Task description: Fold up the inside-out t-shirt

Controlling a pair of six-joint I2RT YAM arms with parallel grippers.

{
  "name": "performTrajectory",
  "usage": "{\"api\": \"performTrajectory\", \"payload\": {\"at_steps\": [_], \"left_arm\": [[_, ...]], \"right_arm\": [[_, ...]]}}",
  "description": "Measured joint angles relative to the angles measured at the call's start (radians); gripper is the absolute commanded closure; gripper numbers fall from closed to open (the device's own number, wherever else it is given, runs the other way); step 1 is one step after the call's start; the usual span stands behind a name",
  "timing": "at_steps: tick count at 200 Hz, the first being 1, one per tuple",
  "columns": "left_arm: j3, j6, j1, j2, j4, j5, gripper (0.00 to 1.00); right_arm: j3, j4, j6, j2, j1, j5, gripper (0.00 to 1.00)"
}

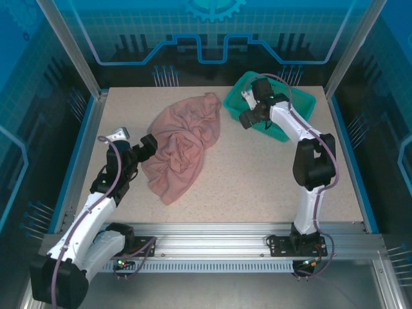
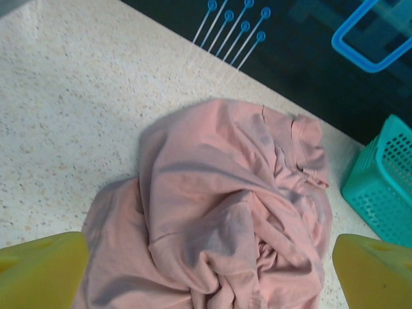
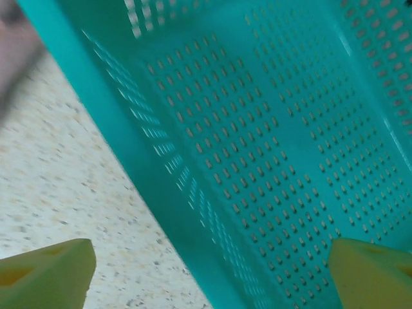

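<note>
The inside-out t-shirt (image 1: pixel 182 146) lies crumpled in a salmon-pink heap on the table, left of centre. In the left wrist view the t-shirt (image 2: pixel 225 212) bunches in folds between the yellow fingertips (image 2: pixel 42 267). My left gripper (image 1: pixel 148 147) sits at the heap's left edge, open, its jaws wide apart over the cloth (image 2: pixel 212 277). My right gripper (image 1: pixel 248 119) hovers over the near-left wall of the teal basket (image 1: pixel 293 103), open with nothing between its fingers (image 3: pixel 212 277).
The teal mesh basket (image 3: pixel 270 154) stands at the back right of the table, its wall running under my right gripper. Speckled tabletop (image 1: pixel 257 180) spreads in front of it. Blue-edged table borders and frame posts ring the work area.
</note>
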Motion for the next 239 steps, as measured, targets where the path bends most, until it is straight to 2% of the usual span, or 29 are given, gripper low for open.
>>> {"api": "performTrajectory", "payload": {"at_steps": [12, 24, 46, 64, 95, 117, 146, 157, 163, 182, 205, 219, 239], "left_arm": [[0.0, 0.0, -0.003, 0.012, 0.005, 0.013, 0.01], [0.0, 0.0, -0.004, 0.017, 0.009, 0.021, 0.01], [0.001, 0.0, -0.009, 0.02, 0.014, 0.027, 0.01], [0.001, 0.0, -0.011, 0.021, 0.021, 0.028, 0.01], [0.0, 0.0, -0.015, 0.04, 0.055, 0.031, 0.01], [0.0, 0.0, -0.018, 0.072, 0.063, 0.032, 0.01], [0.0, 0.001, -0.027, 0.108, 0.064, 0.04, 0.01], [0.0, 0.001, -0.03, 0.12, 0.065, 0.045, 0.01], [0.0, 0.002, -0.031, 0.129, 0.066, 0.047, 0.01], [0.002, 0.006, -0.034, 0.171, 0.067, 0.059, 0.01], [0.032, 0.021, -0.034, 0.268, 0.048, 0.106, 0.01], [0.084, 0.039, -0.04, 0.352, 0.019, 0.145, 0.01], [0.183, 0.064, -0.064, 0.487, -0.026, 0.178, 0.01]], "right_arm": [[0.055, -0.037, -0.015, 0.066, 0.0, 0.019, 0.44], [0.114, -0.075, -0.008, 0.131, -0.002, 0.034, 0.58], [0.137, -0.117, -0.007, 0.167, -0.017, 0.044, 0.72], [0.137, -0.141, 0.027, 0.155, -0.056, 0.043, 0.78], [0.167, -0.193, 0.106, 0.167, -0.204, 0.043, 0.8], [0.294, -0.226, 0.121, 0.234, -0.283, 0.058, 0.84], [0.494, -0.255, 0.113, 0.366, -0.294, 0.088, 0.87], [0.557, -0.27, 0.102, 0.409, -0.294, 0.091, 0.84], [0.595, -0.28, 0.099, 0.43, -0.294, 0.094, 0.79], [0.704, -0.288, 0.09, 0.486, -0.297, 0.098, 0.44], [0.724, -0.285, 0.078, 0.48, -0.287, 0.1, 0.23], [0.595, -0.224, 0.081, 0.393, -0.263, 0.099, 0.11], [0.314, -0.127, 0.079, 0.181, -0.188, 0.095, 0.08]]}}
